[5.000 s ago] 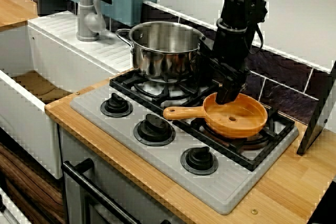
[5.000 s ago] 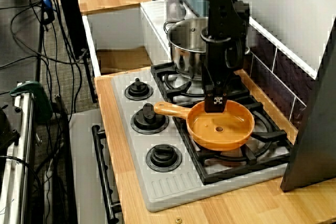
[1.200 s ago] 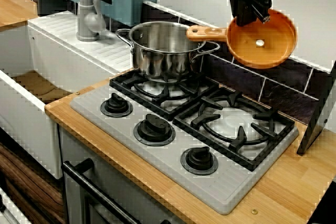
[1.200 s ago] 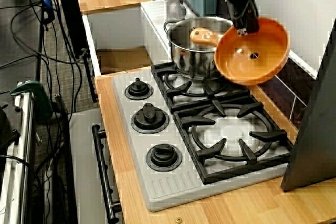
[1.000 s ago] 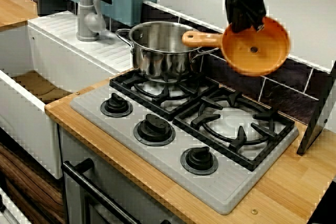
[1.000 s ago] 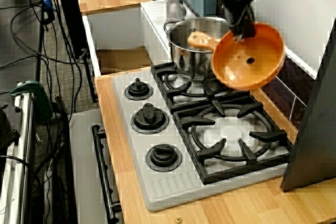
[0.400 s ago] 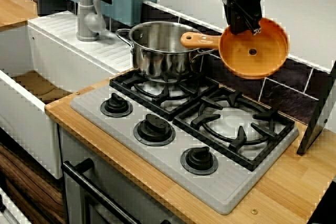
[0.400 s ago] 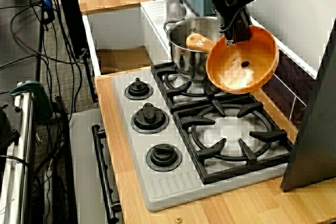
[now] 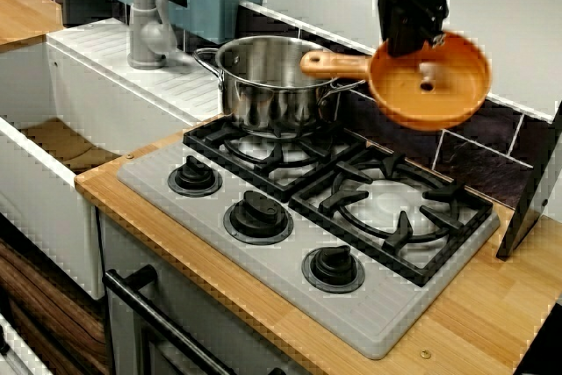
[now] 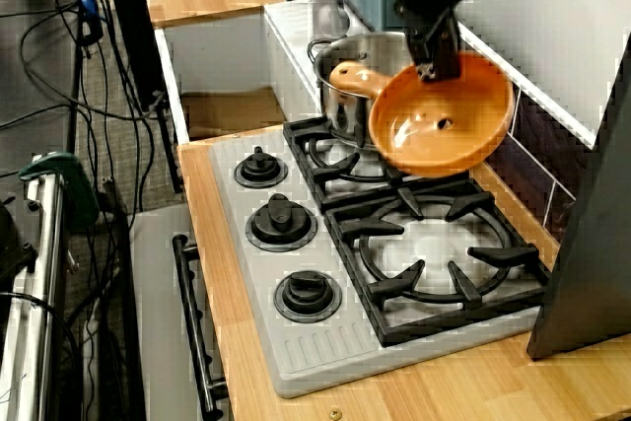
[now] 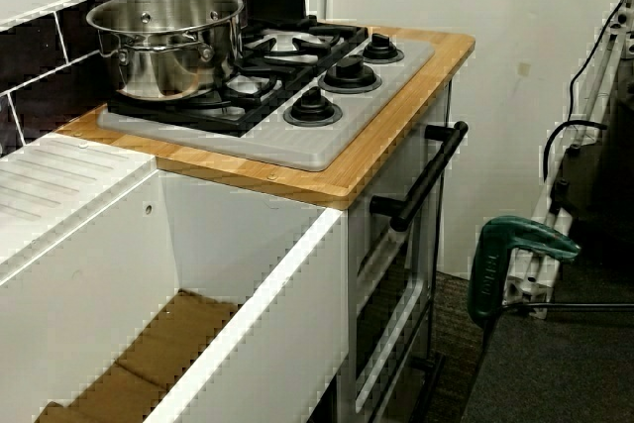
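Kitchen mock-up: wooden counter (image 9: 492, 305), set into it a grey hob with black cast grates (image 9: 290, 261) and three black round knobs (image 9: 257, 215) along the front. Dark tiled backsplash (image 9: 457, 151) behind. White sink basin (image 9: 35, 191) with grey tap (image 9: 145, 24) off to one end.

I've got the black gripper (image 9: 409, 41) up in the air over the back of the hob. Its fingers are pinched tight on the far rim of the round orange frying pan (image 9: 428, 83), on the wall side. The pan hangs below and in front of the fingers.

From the high side view the gripper (image 10: 431, 64) grips the pan (image 10: 441, 117) at its top edge, and the pan tilts with its open face toward the front of the hob. It has a small dark spot at the centre of its base. The pan is well clear of the grates. It sits just beside the shiny steel pot with two loop handles (image 9: 277, 81), and its stubby orange handle points at the pot, crossing the pot's rim in both views.

In the view from the sink end the pot (image 11: 166, 42) stands on the near burner.
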